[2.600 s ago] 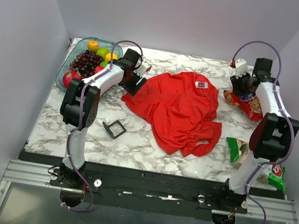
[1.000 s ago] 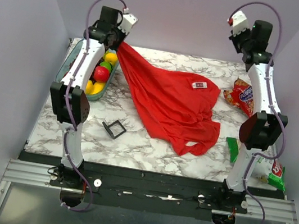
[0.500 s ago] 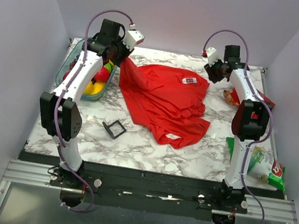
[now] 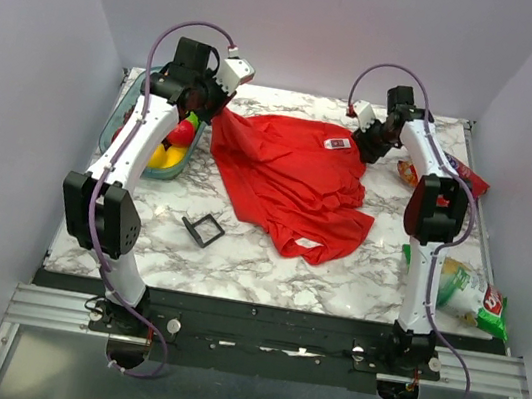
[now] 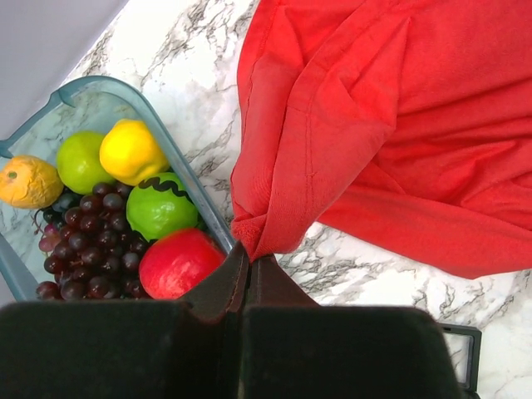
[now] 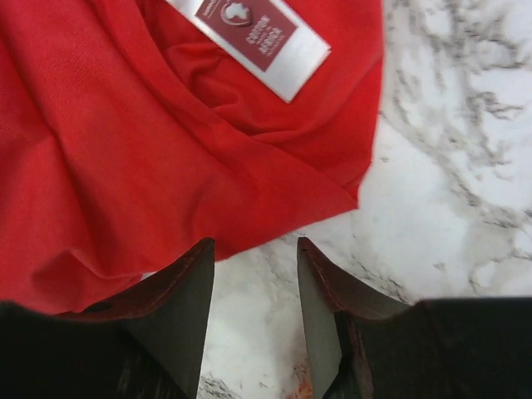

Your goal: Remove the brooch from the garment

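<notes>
The garment (image 4: 290,178), a bright red T-shirt, lies rumpled on the marble table (image 4: 237,256). My left gripper (image 4: 213,110) is shut on its left corner and holds that corner high above the table. In the left wrist view the red cloth (image 5: 332,141) runs into the pinched tips of the left gripper (image 5: 248,256). My right gripper (image 4: 365,146) stands open at the garment's far right edge. In the right wrist view the right gripper (image 6: 253,246) has only bare marble between its fingers, below the red hem (image 6: 208,191) and a white-and-maroon neck label (image 6: 249,33). The brooch is hidden.
A glass bowl (image 4: 114,135) of fruit stands at the far left, its rim (image 5: 187,179) next to my left gripper. A black square frame (image 4: 203,230) lies in front of the garment. A red snack bag (image 4: 457,174) and green bags (image 4: 469,292) lie on the right.
The right arm has come down from high above the table. The right gripper moved in to the garment's right edge and opened. The garment has been pulled up by its left corner.
</notes>
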Robot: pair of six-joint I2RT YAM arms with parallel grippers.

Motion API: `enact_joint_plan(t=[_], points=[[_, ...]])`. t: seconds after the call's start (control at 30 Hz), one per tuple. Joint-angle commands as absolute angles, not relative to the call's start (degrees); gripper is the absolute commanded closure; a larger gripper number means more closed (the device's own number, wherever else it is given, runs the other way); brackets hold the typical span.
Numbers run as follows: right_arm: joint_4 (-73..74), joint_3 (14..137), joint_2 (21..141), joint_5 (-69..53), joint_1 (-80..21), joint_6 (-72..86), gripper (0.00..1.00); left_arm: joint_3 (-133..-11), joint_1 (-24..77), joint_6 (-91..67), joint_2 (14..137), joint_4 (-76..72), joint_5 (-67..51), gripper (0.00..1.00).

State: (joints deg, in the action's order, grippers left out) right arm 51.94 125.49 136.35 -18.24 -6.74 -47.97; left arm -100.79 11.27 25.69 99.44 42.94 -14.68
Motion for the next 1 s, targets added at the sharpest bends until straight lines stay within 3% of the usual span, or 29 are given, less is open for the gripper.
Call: enact_joint_plan(t=[0.0,0.07,0.13,0.17,0.2,0.23,0.57,0.73,0.97], points=[[56.2,128.3,140.9,-16.9,-7.6,-49.5,0.49,-100.3,11.4,25.6,98.2,43.1,-16.3,1.0],[55.5,129.5,141.7,-15.7,-7.8,-48.9,0.51,-100.5,11.4,25.7,98.5,43.3,-16.1,1.0],[55.2,131.2,143.4,-13.3,-8.3,-49.0,0.63,-100.9,11.4,25.9,99.1,43.4,-16.1,1.0],[55.5,132.0,144.2,-12.4,-8.3,-49.0,0.72,-101.3,11.4,26.2,99.2,43.4,-16.1,1.0],[55.8,133.7,144.8,-11.9,-8.4,-49.2,0.94,-101.7,11.4,26.3,99.8,43.5,-16.0,1.0],[55.8,134.0,145.5,-10.6,-8.4,-48.4,0.99,-102.0,11.4,26.5,100.2,43.3,-15.9,1.0],[38.7,135.8,129.9,-13.1,-4.8,-37.1,0.99,-110.0,11.4,27.5,102.5,36.8,-12.3,1.0],[23.7,127.6,116.7,-11.9,-4.4,-37.0,0.99,-110.5,11.4,27.3,98.3,23.9,-8.5,1.0],[18.0,139.4,115.8,-8.2,-1.8,-30.9,0.99,-114.2,11.4,26.0,95.1,14.0,-4.0,1.0]])
